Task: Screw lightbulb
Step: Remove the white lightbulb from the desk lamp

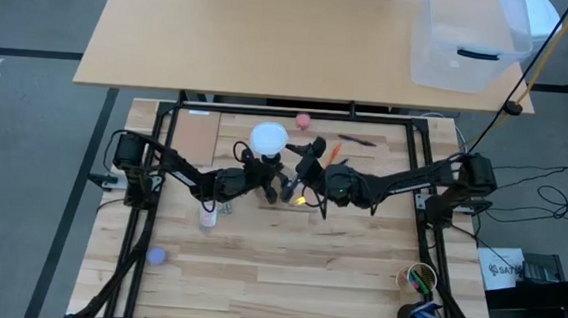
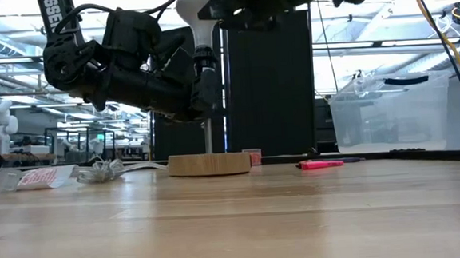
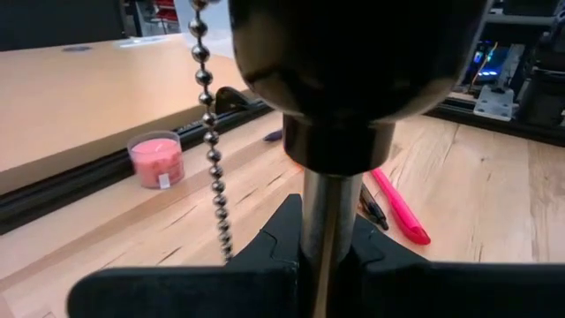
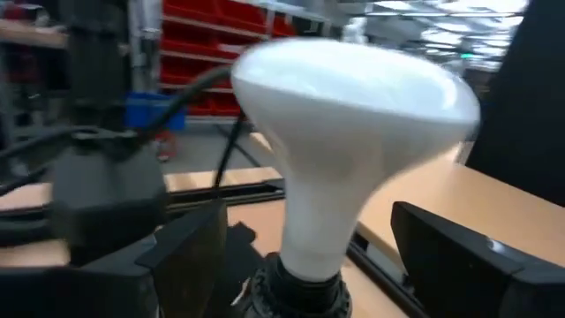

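The white lightbulb stands upright in the black socket of a lamp. The lamp's thin metal post rises from a round wooden base on the table. My left gripper is shut on the post below the socket. A bead chain hangs beside the post. My right gripper is open at bulb height. Its two fingers stand on either side of the bulb's neck and do not touch it. In the high view the bulb sits between the two grippers. My left gripper pinches the lamp's metal post between its two fingers, just under the black socket. The fingers come in about level from the table's left side and lie across the post. The lamp stands upright with its wooden base on the table.
A pink candle, a pink marker and a dark pen lie on the table behind the lamp. The pink candle sits near the far edge and a blue ball at the near left. A cup of pens stands near right.
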Motion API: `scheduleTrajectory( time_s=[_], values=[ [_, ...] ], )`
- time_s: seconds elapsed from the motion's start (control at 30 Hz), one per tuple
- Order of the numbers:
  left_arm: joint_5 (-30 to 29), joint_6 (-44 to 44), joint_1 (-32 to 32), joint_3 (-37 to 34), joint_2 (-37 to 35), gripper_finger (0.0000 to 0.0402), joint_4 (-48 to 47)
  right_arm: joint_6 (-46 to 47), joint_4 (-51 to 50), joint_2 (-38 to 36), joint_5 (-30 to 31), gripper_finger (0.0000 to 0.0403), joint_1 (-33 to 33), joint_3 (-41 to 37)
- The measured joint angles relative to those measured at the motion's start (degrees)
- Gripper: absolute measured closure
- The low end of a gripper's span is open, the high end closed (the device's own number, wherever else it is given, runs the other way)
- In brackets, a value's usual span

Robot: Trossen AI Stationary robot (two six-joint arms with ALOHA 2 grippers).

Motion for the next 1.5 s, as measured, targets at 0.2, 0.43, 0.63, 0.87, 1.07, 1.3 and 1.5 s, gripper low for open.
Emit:
scheduleTrajectory(
  time_s=[0.2,0.43,0.63,0.87,1.07,1.3,1.5],
  values=[
    [0.02,-0.04,0.00,0.00,0.00,0.0378,0.12,-0.01,6.43,3.68,1.64,0.0091,-0.38,0.00],
    [0.04,-0.05,0.00,0.00,0.00,0.0378,0.13,-1.21,11.73,5.70,1.00,0.0122,-1.07,0.00],
    [0.09,-0.04,-0.02,0.00,0.00,0.0378,0.18,2.93,11.13,5.70,-3.70,0.0167,-2.67,0.00],
    [0.31,0.01,-0.02,0.00,0.00,0.0378,0.19,4.11,10.42,5.74,-5.10,0.0193,-3.42,0.00],
    [1.13,0.89,-0.02,-0.03,0.00,0.0378,0.29,3.22,10.38,5.74,-5.68,0.0233,-3.46,0.00],
    [2.19,1.23,-0.02,-0.09,0.00,0.0378,0.29,3.08,10.08,5.74,-6.05,0.0261,-3.55,0.00],
    [3.65,1.44,0.00,-0.11,-0.02,0.0378,0.03,2.86,9.08,5.38,-8.02,0.0259,-3.88,0.00]
  ],
)
